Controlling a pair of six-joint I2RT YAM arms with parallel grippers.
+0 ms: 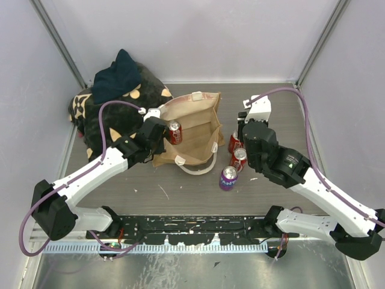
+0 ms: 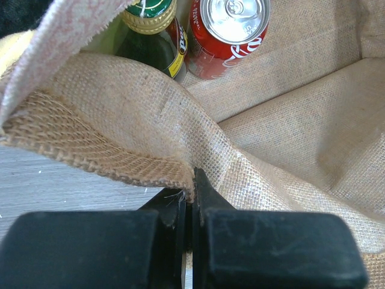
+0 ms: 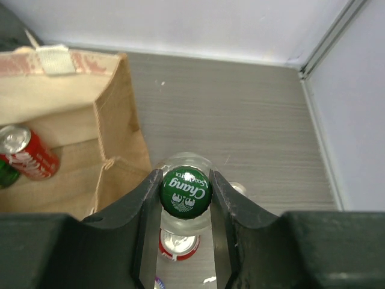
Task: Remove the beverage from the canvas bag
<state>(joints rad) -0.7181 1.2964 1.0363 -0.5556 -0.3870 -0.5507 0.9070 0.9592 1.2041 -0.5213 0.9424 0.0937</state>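
The bag (image 1: 192,123) stood mid-desk (image 1: 180,192). Inside it, near its left wall, a can (image 1: 175,132) stood with a bottle (image 2: 150,30) just beside it. The left gripper (image 2: 191,201) was at the bag's left rim, with the fabric pinched in it. Just right of the bag stood a pair of cans (image 1: 239,158), and a third can (image 1: 228,178) stood at the bag's front right. Also right of the bag, by the pair, a second bottle (image 3: 186,192) sat in the right gripper (image 3: 184,180). A bundle (image 1: 114,111) lay behind and left of the bag.

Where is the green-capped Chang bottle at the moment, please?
In the right wrist view, the Chang bottle is gripped in the right gripper, just right of the canvas bag, with a red can showing below it.
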